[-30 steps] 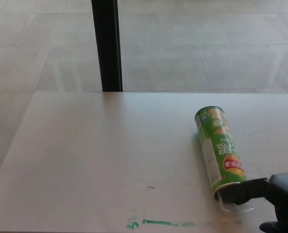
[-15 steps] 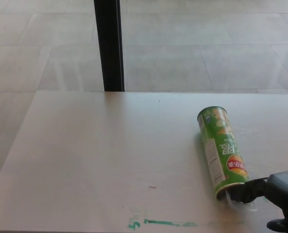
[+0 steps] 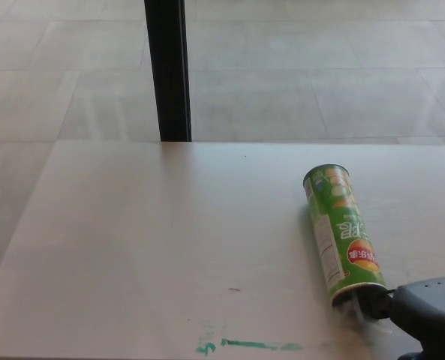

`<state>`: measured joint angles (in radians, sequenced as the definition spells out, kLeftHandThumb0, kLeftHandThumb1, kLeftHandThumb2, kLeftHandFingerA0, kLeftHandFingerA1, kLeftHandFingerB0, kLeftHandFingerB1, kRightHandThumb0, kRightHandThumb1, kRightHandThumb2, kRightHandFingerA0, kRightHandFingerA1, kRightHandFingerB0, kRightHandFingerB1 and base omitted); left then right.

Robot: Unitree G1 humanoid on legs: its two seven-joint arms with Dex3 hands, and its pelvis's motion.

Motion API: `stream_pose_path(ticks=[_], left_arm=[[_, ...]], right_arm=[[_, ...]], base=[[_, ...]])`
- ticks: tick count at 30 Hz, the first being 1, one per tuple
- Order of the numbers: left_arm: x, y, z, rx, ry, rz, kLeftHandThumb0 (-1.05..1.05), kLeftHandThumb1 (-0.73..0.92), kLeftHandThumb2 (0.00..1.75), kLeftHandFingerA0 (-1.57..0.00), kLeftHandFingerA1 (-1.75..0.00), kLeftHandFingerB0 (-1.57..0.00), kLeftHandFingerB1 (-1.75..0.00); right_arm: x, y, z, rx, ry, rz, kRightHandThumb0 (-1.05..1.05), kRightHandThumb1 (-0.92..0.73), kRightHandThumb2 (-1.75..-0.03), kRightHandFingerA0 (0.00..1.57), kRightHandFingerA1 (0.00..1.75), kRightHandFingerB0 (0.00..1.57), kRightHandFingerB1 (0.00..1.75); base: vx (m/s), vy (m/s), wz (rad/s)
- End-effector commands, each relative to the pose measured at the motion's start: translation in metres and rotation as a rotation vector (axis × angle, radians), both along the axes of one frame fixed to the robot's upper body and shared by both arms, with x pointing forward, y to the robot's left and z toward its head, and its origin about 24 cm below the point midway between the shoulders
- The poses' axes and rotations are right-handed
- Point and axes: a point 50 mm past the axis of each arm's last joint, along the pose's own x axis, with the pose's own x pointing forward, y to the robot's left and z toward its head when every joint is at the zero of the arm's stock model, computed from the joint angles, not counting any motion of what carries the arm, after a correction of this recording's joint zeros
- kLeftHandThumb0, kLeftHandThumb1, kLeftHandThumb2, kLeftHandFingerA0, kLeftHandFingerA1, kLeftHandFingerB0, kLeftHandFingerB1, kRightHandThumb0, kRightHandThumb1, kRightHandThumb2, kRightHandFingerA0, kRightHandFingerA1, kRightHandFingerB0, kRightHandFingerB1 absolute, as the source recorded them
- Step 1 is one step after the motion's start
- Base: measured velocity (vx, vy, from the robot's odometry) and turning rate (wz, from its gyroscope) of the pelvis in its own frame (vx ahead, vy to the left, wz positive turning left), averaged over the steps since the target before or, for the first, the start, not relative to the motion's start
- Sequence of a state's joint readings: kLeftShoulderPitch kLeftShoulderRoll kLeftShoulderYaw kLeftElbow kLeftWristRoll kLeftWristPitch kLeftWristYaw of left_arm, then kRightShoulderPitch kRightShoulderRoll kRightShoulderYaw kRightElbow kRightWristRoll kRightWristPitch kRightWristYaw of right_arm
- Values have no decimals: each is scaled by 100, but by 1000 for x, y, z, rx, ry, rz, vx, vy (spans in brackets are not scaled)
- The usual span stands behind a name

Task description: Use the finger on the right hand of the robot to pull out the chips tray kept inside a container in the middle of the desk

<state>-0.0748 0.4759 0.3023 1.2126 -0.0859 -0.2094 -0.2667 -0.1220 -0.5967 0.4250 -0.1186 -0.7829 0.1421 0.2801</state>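
Green chips can [image 3: 341, 231] lying on desk [image 3: 154, 240], clear tray [image 3: 355, 307] at mouth, right robot hand [image 3: 425, 311] finger there, grip unclear

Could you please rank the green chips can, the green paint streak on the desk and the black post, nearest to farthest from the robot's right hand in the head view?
Measured from the right hand:
1. Green chips can: lying on its side, its open near end right at the hand.
2. Green paint streak: on the desk's near edge, to the hand's left.
3. Black post: beyond the desk's far edge, upper left.

Black post [image 3: 167, 71], green smear [image 3: 252, 345], tiled floor [image 3: 320, 67]
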Motion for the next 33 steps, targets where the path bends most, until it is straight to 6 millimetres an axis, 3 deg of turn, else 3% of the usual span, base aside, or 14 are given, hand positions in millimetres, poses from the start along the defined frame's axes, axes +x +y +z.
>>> stream_pose_path(ticks=[1,8,16,28,33], left_arm=[[2,5,6,19,-17,-5,-42,71,61,-62,-62,-53,-47],[0,6,6,24,-15,-12,-44,71,61,-61,-62,-52,-46],[-2,7,6,14,-15,4,-43,71,61,-61,-63,-53,-47],[-2,9,7,29,-9,1,-43,70,60,-64,-65,-54,-47],[-2,9,8,24,-14,-2,-44,71,60,-62,-68,-53,-47]], right_arm=[[-10,-2,-15,-19,63,-5,-20,-54,-56,94,111,61,47],[-22,-9,-13,-14,103,-30,-20,-55,-56,93,101,58,47],[-41,-16,-8,-16,110,5,-20,-55,-56,90,106,59,47],[-70,-17,-10,-9,159,52,-21,-57,-57,91,97,59,46],[-77,-15,-10,16,151,69,-21,-56,-57,91,109,60,47]], base=[[0,0,0],[0,0,0],[0,0,0],[0,0,0],[0,0,0]])
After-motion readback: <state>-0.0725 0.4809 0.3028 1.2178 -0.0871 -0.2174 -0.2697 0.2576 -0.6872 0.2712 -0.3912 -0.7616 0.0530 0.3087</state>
